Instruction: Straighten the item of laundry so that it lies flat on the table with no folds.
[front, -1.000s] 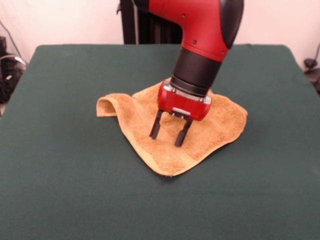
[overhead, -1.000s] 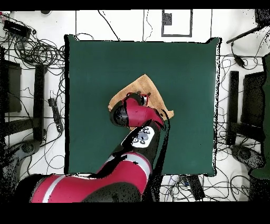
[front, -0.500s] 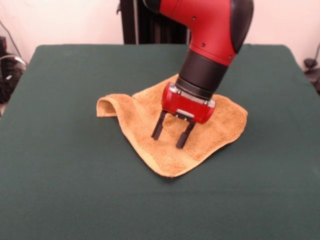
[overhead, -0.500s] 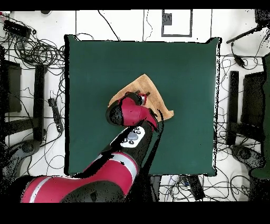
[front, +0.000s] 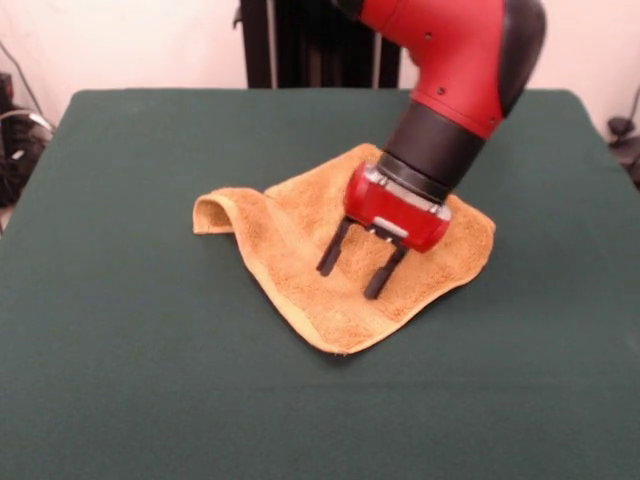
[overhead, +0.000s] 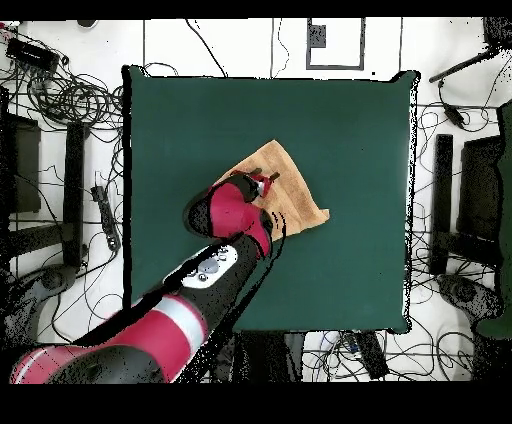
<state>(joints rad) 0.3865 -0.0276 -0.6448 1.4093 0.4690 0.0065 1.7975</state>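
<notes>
My gripper hovers over the towel, fingers spread wide and empty. It looks soft and limp; I'd pinch the curled corner at left of frame.

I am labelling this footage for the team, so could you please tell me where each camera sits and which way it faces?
Front view: across the table from the robot, facing it; shows the towel, the red-and-black forearm coming down from above, and the open tool over the towel.
Overhead view: above the table, looking straight down, robot base at the bottom; shows the arm reaching up the picture over the towel.
Both show the same towel, table and arm, turned half round against each other.
</notes>
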